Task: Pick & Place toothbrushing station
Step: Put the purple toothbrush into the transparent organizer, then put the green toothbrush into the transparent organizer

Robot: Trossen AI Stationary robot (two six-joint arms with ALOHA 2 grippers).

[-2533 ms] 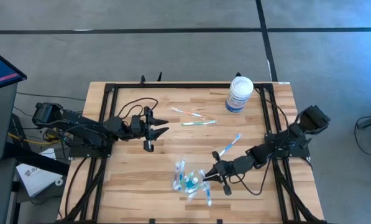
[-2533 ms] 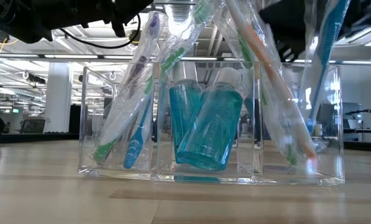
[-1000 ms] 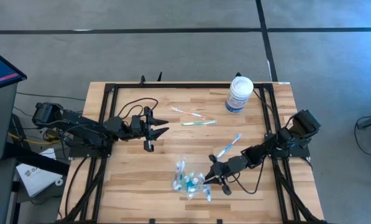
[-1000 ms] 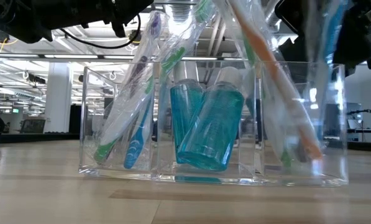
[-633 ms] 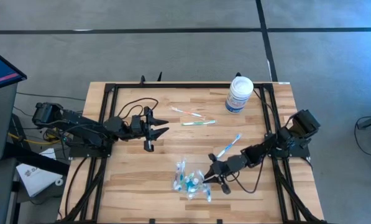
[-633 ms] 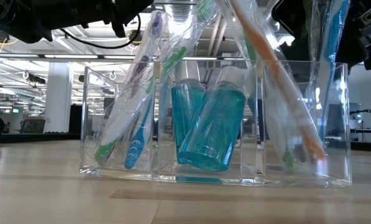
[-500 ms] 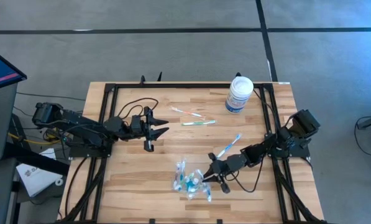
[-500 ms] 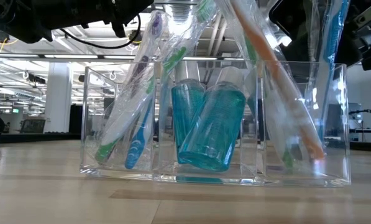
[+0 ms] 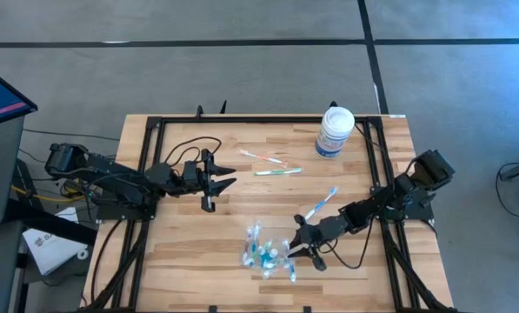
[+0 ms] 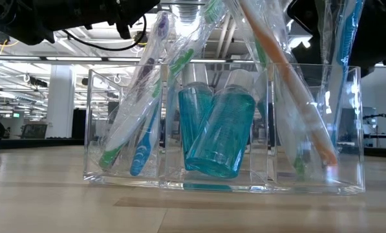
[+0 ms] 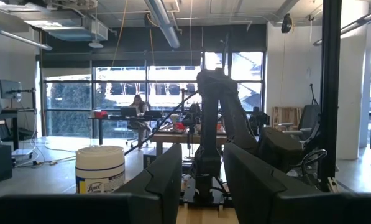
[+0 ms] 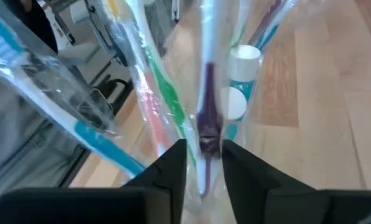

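While I look down from the high view, my right gripper [image 9: 296,247] sits at the clear plastic compartment tray [image 9: 269,257], just at its side, and a blue wrapped toothbrush [image 9: 321,205] lies along the arm behind the gripper. The left gripper [image 9: 227,179] waits well apart, with a green toothbrush [image 9: 278,172] and a pink-white toothbrush [image 9: 264,156] on the wooden table [image 9: 189,252] just ahead of its tips, and a white wipes tub with blue label [image 9: 335,131] farther beyond.

From the low view I see what the top camera cannot: the tray [image 10: 348,129] stands upright, teal bottles [image 10: 217,133] fill its middle compartment, and wrapped brushes lean in the outer ones.

On the right wrist view, a purple wrapped toothbrush [image 12: 207,127] stands between my two fingers, which are apart; whether they pinch it I cannot tell. I judge the step is placing a brush into the tray, and next I must release fully and lift straight out.

On the left wrist view the fingers stand open, nothing between them.
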